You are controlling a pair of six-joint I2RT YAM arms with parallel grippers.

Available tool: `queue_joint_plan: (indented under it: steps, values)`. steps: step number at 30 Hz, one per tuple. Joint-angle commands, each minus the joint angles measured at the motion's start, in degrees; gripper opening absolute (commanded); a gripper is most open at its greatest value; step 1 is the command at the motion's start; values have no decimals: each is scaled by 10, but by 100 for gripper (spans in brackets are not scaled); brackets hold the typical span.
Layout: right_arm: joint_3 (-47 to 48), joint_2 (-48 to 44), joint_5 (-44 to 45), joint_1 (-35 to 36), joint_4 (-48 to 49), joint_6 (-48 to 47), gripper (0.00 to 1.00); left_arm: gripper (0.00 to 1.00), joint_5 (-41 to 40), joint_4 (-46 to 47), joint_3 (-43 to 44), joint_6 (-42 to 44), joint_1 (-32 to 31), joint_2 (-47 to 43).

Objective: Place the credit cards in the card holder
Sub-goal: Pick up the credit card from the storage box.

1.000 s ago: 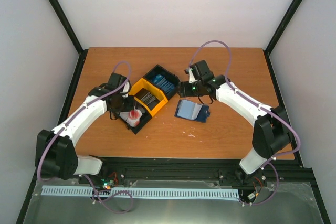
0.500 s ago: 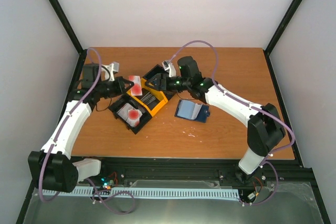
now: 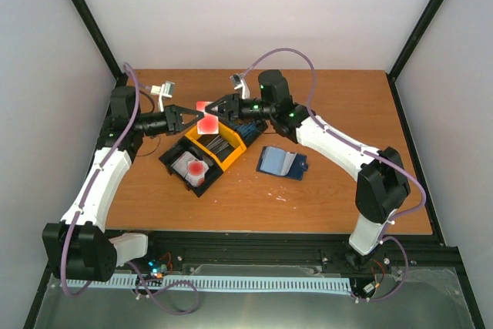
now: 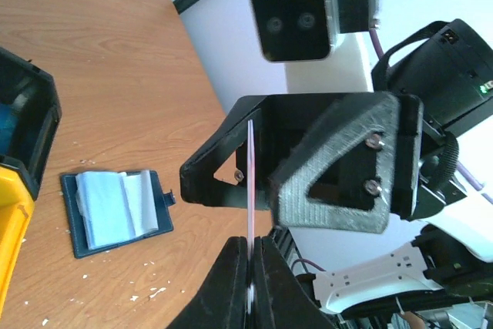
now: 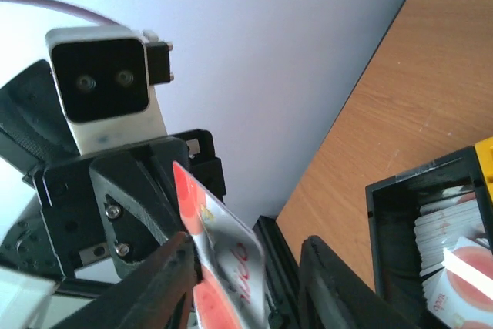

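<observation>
A white credit card with a red blotch (image 3: 205, 116) hangs in the air above the tray, and my left gripper (image 3: 191, 118) is shut on its near edge. In the left wrist view this card (image 4: 251, 182) is edge-on, pinched by the left gripper (image 4: 252, 279). My right gripper (image 3: 215, 110) faces it from the other side. Its jaws straddle the card (image 5: 219, 240), one finger against it and the other finger (image 5: 339, 283) still apart. The card holder (image 3: 281, 162) lies open on the table, pale blue inside, and also shows in the left wrist view (image 4: 115, 209).
A black-and-yellow three-compartment tray (image 3: 232, 155) sits under the two grippers. More cards lie in it: a white one with a red blotch (image 3: 196, 168), dark ones and blue ones. Its black wall (image 5: 385, 221) shows in the right wrist view. Black frame posts stand at the table's far corners.
My left gripper lifted a card out of the tray and swung it up toward the middle. My right gripper moved left to meet it, and its jaws have narrowed around the card.
</observation>
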Motion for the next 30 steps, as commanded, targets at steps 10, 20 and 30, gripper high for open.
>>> queue_joint_plan:
  steps: [10, 20, 30]
  values:
    - [-37, -39, -41, 0, 128, 55, 3, 15, 77, 52, 10, -45, 33, -21]
    - [-75, -84, -111, -22, 207, 37, 3, 46, 154, 147, -23, -124, 65, -42]
    - [-52, -70, -145, -8, 205, 30, 3, 62, 173, 152, -25, -124, 54, -46]
